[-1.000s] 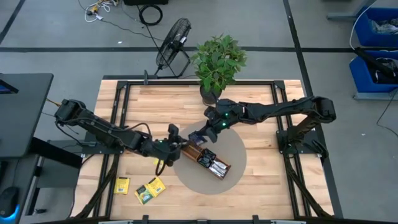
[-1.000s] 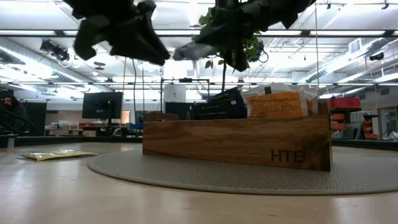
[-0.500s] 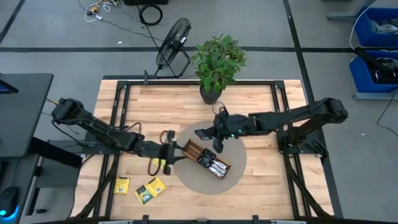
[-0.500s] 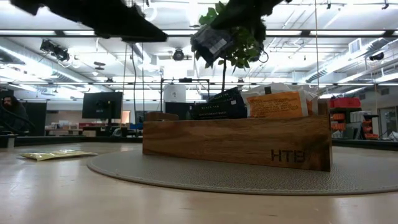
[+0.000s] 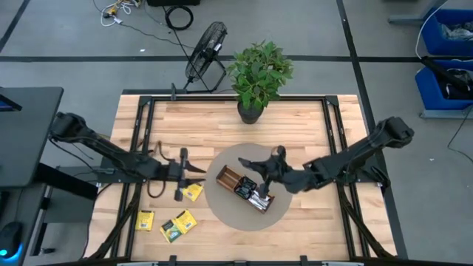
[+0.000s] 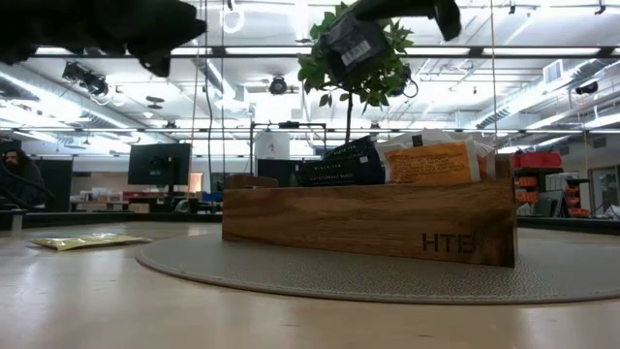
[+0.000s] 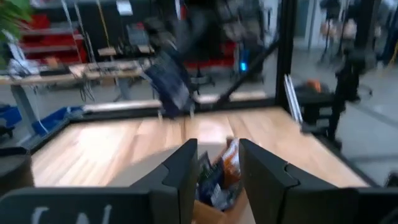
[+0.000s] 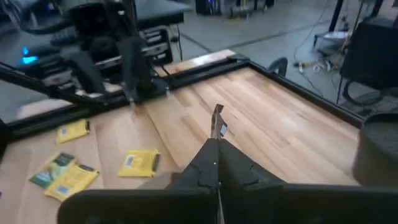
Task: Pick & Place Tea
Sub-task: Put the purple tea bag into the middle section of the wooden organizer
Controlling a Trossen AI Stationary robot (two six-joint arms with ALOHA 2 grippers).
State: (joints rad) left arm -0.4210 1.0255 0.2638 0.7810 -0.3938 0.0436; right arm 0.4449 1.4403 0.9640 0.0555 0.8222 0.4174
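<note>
My right gripper (image 5: 264, 164) is shut on a dark navy tea sachet (image 5: 250, 162), held high above the round grey mat (image 5: 222, 210) just past the wooden tray's (image 5: 245, 190) far end; the low view shows this sachet (image 6: 347, 48) above the tray (image 6: 368, 218). Orange-and-white (image 6: 431, 163) and dark (image 6: 339, 165) sachets stand upright in the tray. My left gripper (image 5: 198, 170) hovers open left of the mat, pointing level at the tray, nothing between its fingers (image 7: 186, 165). A yellow sachet (image 5: 194, 192) lies flat on the table beside it. My right gripper pinches the navy sachet by one edge (image 8: 217, 134) between its two shut fingers (image 8: 208, 158). The fingers come from the table's right, slanting slightly down. The sachet sticks out beyond the fingertips, tilted and lifted clear of mat and tray.
Three more sachets, two yellow and one green-and-yellow, lie flat near the table's front left. A potted plant (image 5: 259, 74) stands at the far edge and a fan (image 5: 205, 48) on the floor beyond it. Bare wood lies to the far left.
My right gripper has swung with the navy sachet from the mat's far side toward the near and right, rolling so that the sachet turned from flat to tilted. My left gripper has drawn back toward the table's left edge and turned level, leaving a yellow sachet in open view.
</note>
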